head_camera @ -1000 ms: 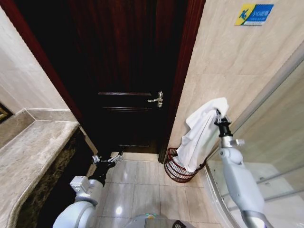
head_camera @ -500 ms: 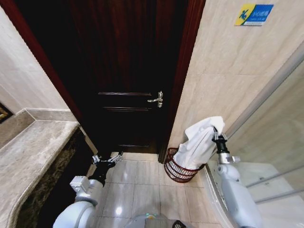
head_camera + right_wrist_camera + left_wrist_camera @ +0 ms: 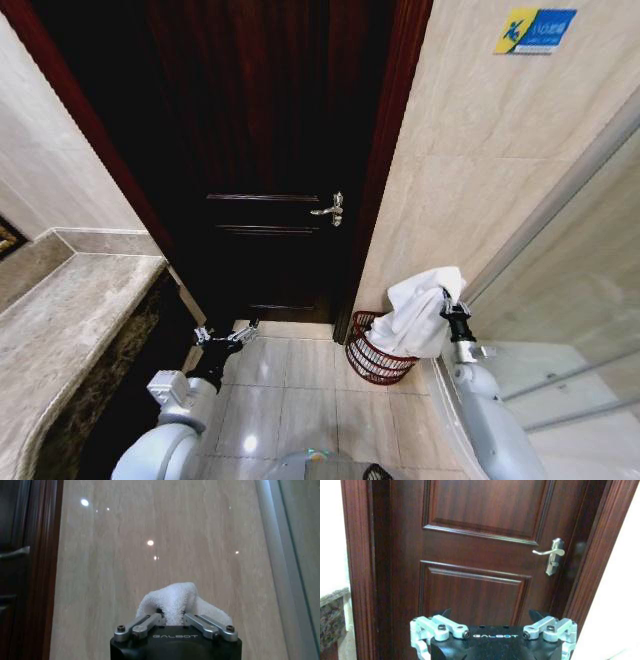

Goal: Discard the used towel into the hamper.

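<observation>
The white towel [image 3: 418, 310] hangs bunched from my right gripper [image 3: 447, 298], which is shut on its upper fold. Its lower part reaches into the hamper [image 3: 374, 360], a reddish-brown woven basket on the floor by the door frame. In the right wrist view the towel [image 3: 172, 602] bulges up between the closed fingers [image 3: 145, 624]. My left gripper [image 3: 226, 335] is parked low at the left, open, facing the door; its spread fingers [image 3: 440, 624] hold nothing.
A dark wooden door [image 3: 270, 150] with a metal handle [image 3: 330, 209] stands ahead. A marble counter [image 3: 70, 320] runs along the left. A tiled wall [image 3: 480, 150] and glass shower panel [image 3: 570, 330] lie right of the hamper. Tiled floor [image 3: 290, 400] lies between.
My right gripper has lowered with the towel, so the cloth now sinks further into the hamper. The left arm has not moved.
</observation>
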You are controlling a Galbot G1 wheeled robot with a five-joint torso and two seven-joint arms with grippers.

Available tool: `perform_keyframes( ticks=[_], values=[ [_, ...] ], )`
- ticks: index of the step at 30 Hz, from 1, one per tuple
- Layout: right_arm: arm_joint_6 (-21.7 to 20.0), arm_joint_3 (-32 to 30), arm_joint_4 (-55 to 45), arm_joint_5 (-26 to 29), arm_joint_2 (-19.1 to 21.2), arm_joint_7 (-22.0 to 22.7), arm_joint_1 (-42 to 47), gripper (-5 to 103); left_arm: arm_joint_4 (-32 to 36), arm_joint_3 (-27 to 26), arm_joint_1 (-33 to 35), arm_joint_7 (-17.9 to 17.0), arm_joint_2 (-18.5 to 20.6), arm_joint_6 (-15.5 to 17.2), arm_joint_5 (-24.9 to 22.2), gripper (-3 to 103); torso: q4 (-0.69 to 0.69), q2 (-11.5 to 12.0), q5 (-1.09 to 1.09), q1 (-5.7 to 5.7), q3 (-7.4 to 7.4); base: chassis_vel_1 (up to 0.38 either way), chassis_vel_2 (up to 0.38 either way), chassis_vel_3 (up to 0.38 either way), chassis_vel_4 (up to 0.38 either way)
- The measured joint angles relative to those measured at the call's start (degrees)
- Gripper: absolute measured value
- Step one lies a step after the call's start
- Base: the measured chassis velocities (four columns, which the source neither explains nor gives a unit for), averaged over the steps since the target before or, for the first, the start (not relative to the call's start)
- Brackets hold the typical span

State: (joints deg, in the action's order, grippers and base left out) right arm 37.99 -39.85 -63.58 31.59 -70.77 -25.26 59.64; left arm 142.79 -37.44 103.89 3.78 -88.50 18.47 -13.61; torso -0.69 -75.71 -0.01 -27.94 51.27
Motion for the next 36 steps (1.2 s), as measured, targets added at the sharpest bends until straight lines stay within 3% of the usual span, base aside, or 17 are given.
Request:
perform_keyframes(
  ticks=[12,36],
  values=[
    [-2.29,2.87,1.21,0.25,-0.66,0.93,-5.30,6,0.00,0.00,0.00,0.00,0.00,0.00,0.00,100,-0.02,0.00,-0.01,0.00,0.01,0.000,0.000,0.000,0.000],
    [-3.20,2.06,0.34,-0.01,-3.60,2.40,1.71,6,0.00,0.00,0.00,0.00,0.00,0.00,0.00,100,0.00,0.00,0.00,0.00,0.00,0.000,0.000,0.000,0.000]
  ],
)
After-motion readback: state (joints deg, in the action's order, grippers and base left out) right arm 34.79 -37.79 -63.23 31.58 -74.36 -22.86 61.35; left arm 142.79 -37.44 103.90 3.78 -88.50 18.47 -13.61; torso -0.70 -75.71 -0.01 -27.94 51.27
